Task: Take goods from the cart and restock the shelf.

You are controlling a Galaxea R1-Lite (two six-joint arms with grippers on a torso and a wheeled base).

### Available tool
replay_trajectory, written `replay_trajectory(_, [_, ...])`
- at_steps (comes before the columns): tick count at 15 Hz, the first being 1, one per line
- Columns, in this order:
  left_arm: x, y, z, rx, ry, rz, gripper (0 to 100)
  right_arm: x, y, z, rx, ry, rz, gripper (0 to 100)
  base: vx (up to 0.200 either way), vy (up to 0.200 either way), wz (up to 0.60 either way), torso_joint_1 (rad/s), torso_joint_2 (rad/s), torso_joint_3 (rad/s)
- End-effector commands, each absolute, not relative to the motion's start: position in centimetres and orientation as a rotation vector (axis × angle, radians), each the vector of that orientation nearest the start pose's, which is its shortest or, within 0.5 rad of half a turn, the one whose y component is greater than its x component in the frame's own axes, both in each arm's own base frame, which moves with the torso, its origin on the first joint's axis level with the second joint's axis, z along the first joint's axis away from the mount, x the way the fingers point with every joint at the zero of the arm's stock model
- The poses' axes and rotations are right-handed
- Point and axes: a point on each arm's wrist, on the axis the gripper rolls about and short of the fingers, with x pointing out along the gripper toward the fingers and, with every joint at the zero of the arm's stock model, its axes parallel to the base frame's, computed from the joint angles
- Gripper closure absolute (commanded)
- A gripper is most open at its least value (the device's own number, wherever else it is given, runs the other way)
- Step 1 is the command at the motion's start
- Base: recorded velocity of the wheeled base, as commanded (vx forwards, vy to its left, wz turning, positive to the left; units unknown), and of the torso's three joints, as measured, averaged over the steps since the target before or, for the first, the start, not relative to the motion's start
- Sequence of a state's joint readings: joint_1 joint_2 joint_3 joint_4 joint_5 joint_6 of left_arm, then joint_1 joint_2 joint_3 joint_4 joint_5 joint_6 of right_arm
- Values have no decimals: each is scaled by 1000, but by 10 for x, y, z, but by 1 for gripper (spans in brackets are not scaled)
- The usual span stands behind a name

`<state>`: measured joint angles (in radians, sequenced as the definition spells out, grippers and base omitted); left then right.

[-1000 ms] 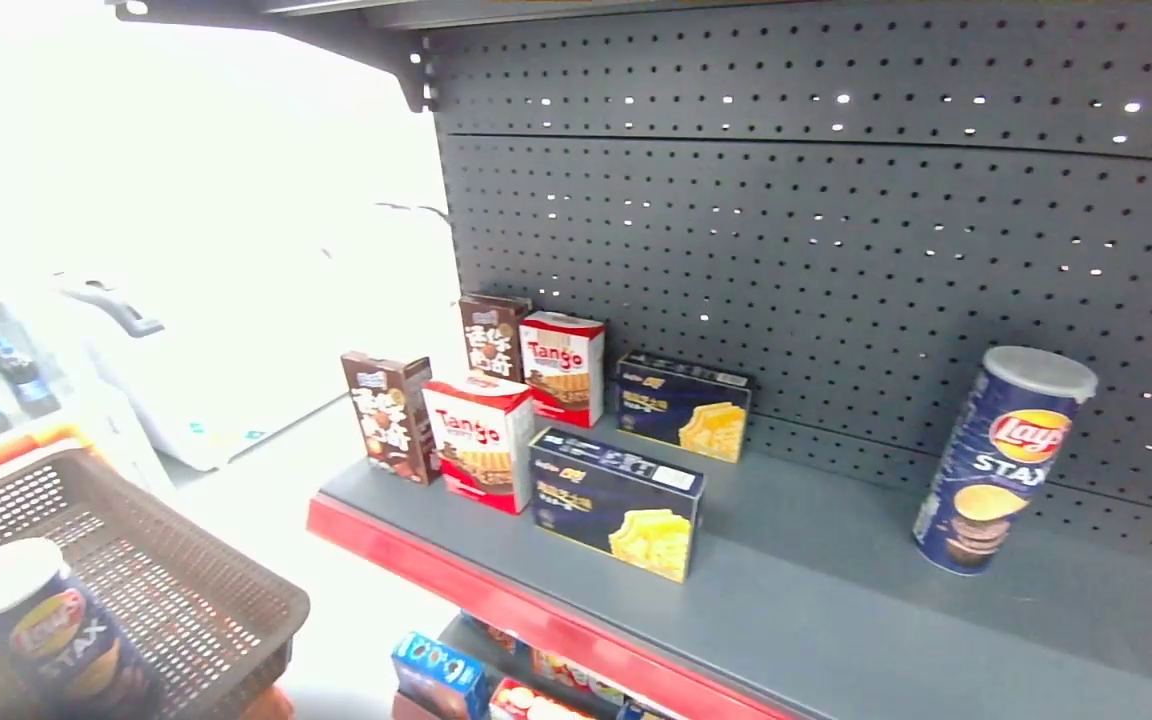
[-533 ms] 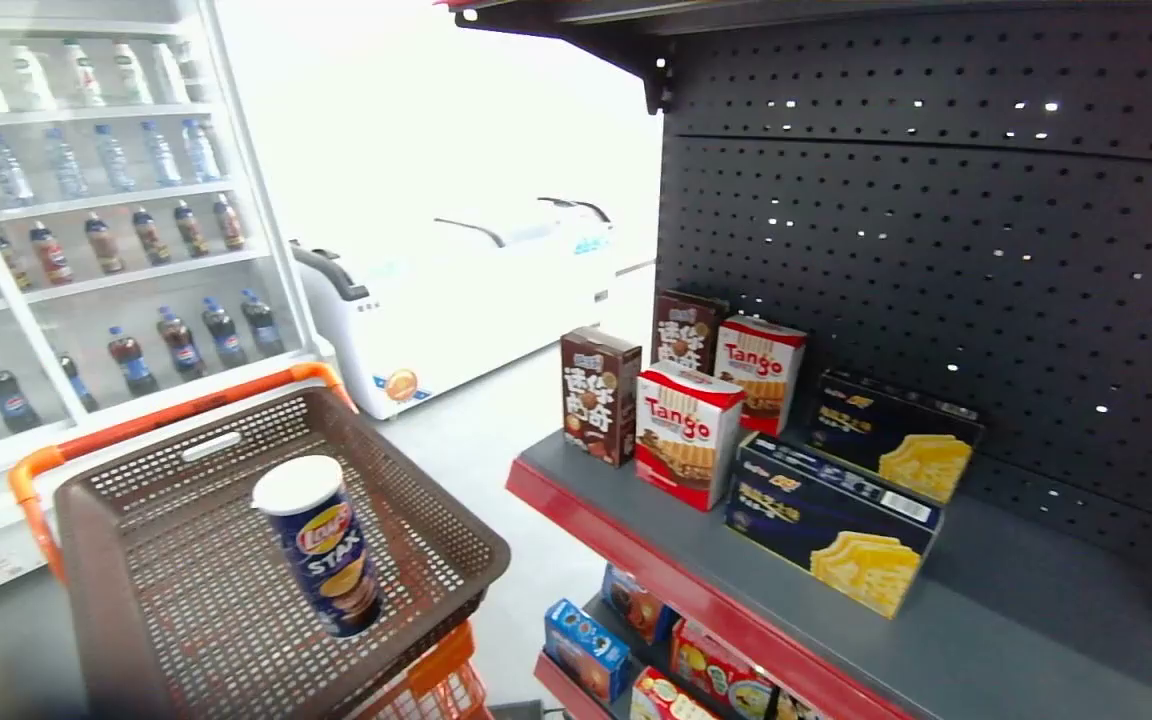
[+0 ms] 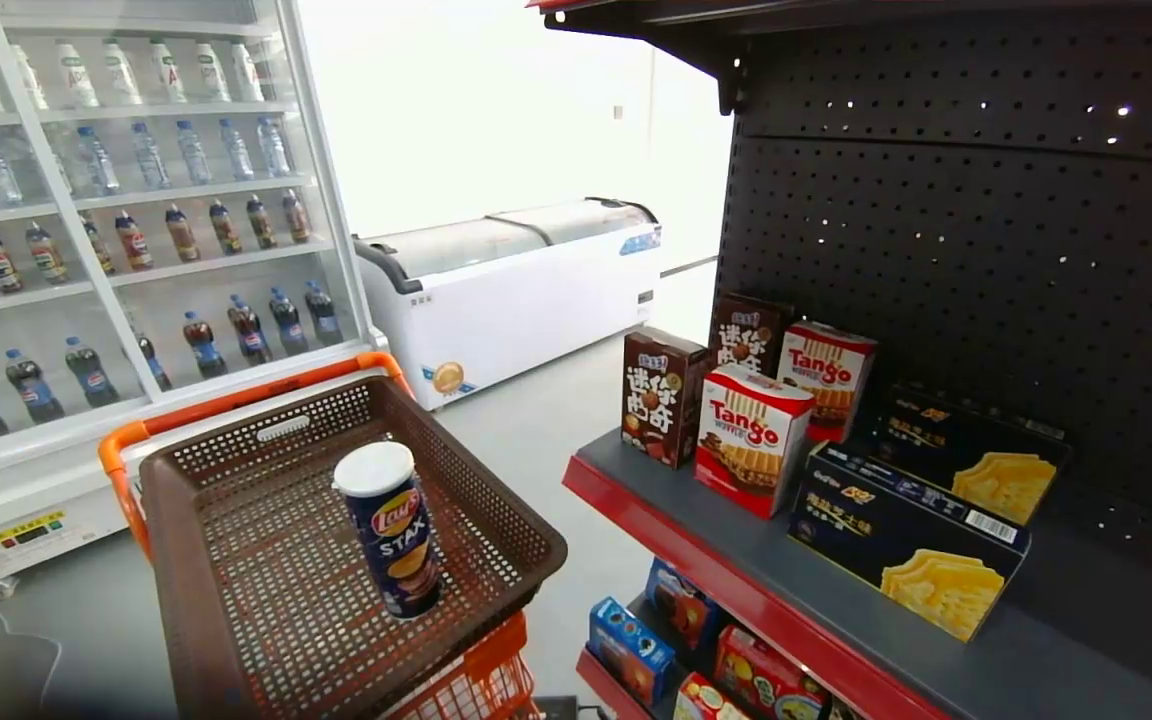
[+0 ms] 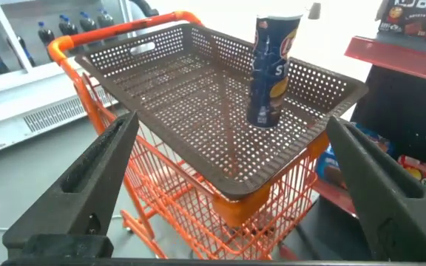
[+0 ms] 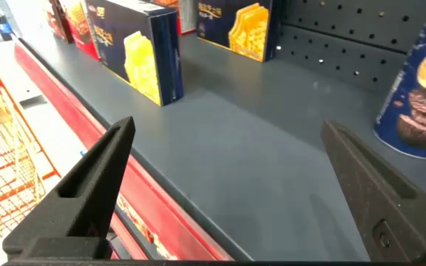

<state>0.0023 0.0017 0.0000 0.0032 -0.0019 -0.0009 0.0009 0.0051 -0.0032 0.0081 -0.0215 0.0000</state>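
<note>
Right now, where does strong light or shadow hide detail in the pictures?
Head view: the wall behind the chest freezer is washed out white; the rear blue box sits in shadow against the pegboard. Left wrist view: bright glare behind the top of the chips can. Right wrist view: soft shadows fall across the shelf.

Between the black left fingers point(image 4: 87, 196), the tall dark blue crisp tube point(image 4: 274, 74) has its top end lost in the glare behind. Past one of the black right fingers point(image 5: 379, 192), a second dark blue crisp tube point(image 5: 418, 103) is cut off by the picture's edges, lid unseen. Ahead of those fingers, the dark blue wafer box point(image 5: 150, 59) loses its top. Both finger pairs are cut off at their bases.
</note>
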Motion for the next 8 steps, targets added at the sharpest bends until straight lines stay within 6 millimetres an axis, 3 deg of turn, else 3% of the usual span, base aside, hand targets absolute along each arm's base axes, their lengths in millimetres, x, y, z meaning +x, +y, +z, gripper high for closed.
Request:
replay_trajectory(1, [-23, 0, 75, 0, 8, 0, 0, -23, -1, 76, 0, 11, -20, 0, 0, 0, 0, 0, 0, 0])
replay_trajectory(2, [-26, 0, 91, 15, -25, -9, 0, -23, -1, 76, 0, 11, -20, 0, 0, 0, 0, 0, 0, 0])
replay_trajectory(3, [-18, 0, 130, 38, 33, -19, 0, -23, -1, 76, 0, 11, -20, 0, 0, 0, 0, 0, 0, 0])
replay_trajectory(4, [-18, 0, 130, 38, 33, -19, 0, -23, -1, 76, 0, 11, -20, 0, 0, 0, 0, 0, 0, 0])
replay_trajectory(5, [15, 0, 182, 38, 158, -11, 0, -23, -1, 76, 0, 11, -20, 0, 0, 0, 0, 0, 0, 0])
replay_trajectory(8, [51, -1, 188, 36, 303, -28, 0, -23, -1, 76, 0, 11, -20, 0, 0, 0, 0, 0, 0, 0])
